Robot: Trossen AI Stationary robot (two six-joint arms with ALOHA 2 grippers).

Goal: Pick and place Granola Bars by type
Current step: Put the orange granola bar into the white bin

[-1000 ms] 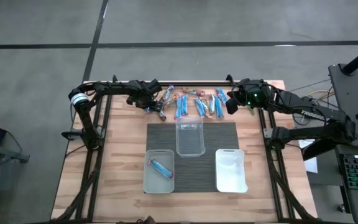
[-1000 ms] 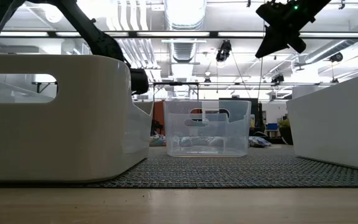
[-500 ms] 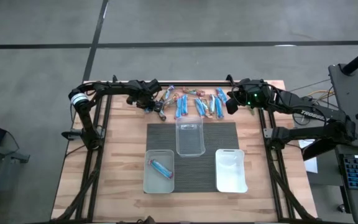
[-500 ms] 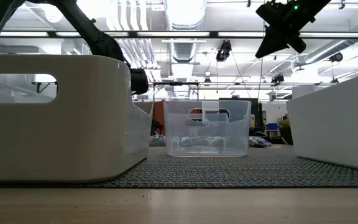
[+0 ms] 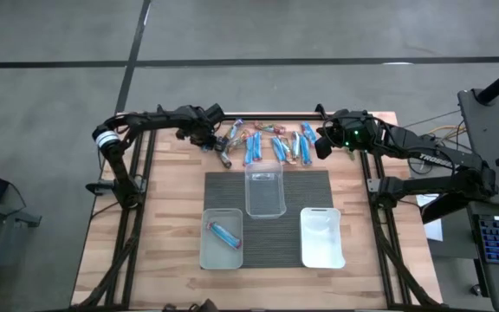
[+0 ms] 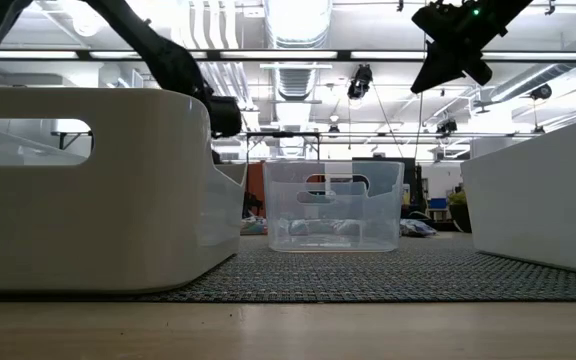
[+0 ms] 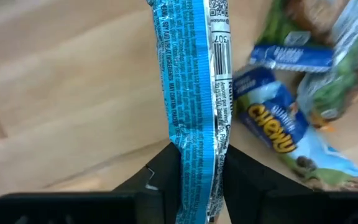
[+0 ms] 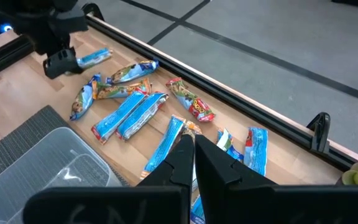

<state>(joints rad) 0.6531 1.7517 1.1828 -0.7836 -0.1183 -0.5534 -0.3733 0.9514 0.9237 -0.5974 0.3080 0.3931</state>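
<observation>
Low view: near tub (image 6: 88, 190) fills the left and hides the left gripper's fingers and most of the bars (image 5: 271, 143); only the arm's dark links show above its rim. Right tub (image 6: 548, 200) cut off by the picture's edge. Centre tub (image 6: 333, 205) clear, but what lies behind it is a blur.

Left wrist view: blue bar (image 7: 194, 93) runs out of the picture at both ends; its lower part sits between the fingers (image 7: 160, 180). Neighbouring wrappers (image 7: 291, 118) blurred, print only partly readable.

High view: bars too small to sort by type. Wrapper in the front left tub (image 5: 224, 232) too small to read.

Right wrist view: near bars partly hidden behind the closed fingers (image 8: 188, 165).
</observation>
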